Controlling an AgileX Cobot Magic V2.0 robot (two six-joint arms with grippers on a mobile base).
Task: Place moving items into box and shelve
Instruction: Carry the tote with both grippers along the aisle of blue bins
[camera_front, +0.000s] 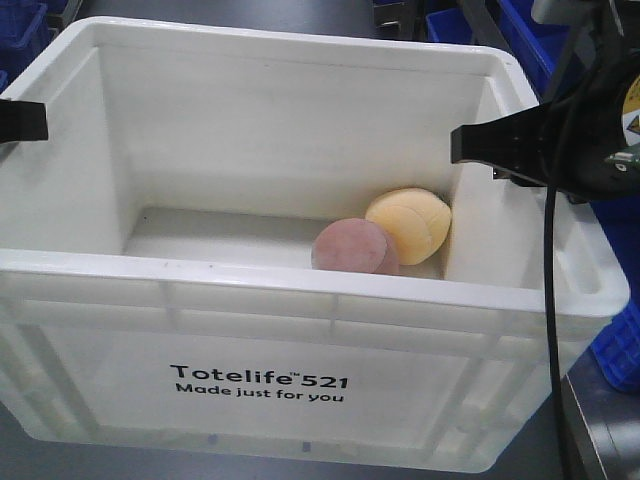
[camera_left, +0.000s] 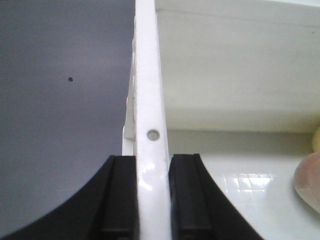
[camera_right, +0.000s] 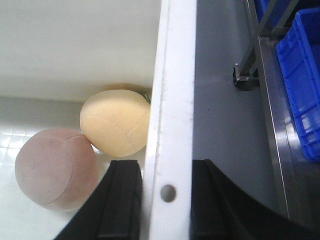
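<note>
Box: large white plastic tote (camera_front: 300, 285) with a ribbed rim, standing upright and open-topped on a dark grey surface (camera_left: 60, 100).
Marking: black print (camera_front: 258, 383) on the front wall reads "Totelife 521 Made just for you".
Yellow item: pale yellow-orange lump (camera_front: 410, 222), rounded and seamed, lies on the tote floor in the far right corner, against the right wall.
Pink item: brownish-pink lump (camera_front: 350, 247) lies on the tote floor just in front and to the left of the yellow one, touching it.
Left gripper: the left gripper (camera_left: 152, 160) straddles the rim of the tote's left wall. One black finger (camera_left: 120, 200) sits outside the wall and the other inside, both pressed flat against the plastic, so the jaws stand closed to the wall's thickness.
Right gripper: the right gripper (camera_right: 167, 167) straddles the rim of the right wall the same way. Its inner finger (camera_right: 125, 200) stands beside the two lumps, its outer finger is on the outside face, and both clamp the wall with no gap visible.
Rim detail: a small round hole (camera_right: 168, 192) shows in the rim between the right fingers. A like hole shows just ahead of the left fingers.
Lift state: cannot tell whether the tote base is clear of the surface.
Surroundings: blue plastic bins (camera_right: 305, 75) stand to the right beyond a metal rail (camera_right: 270, 100). A black cable (camera_front: 550, 300) hangs from the right arm across the tote's right corner.
</note>
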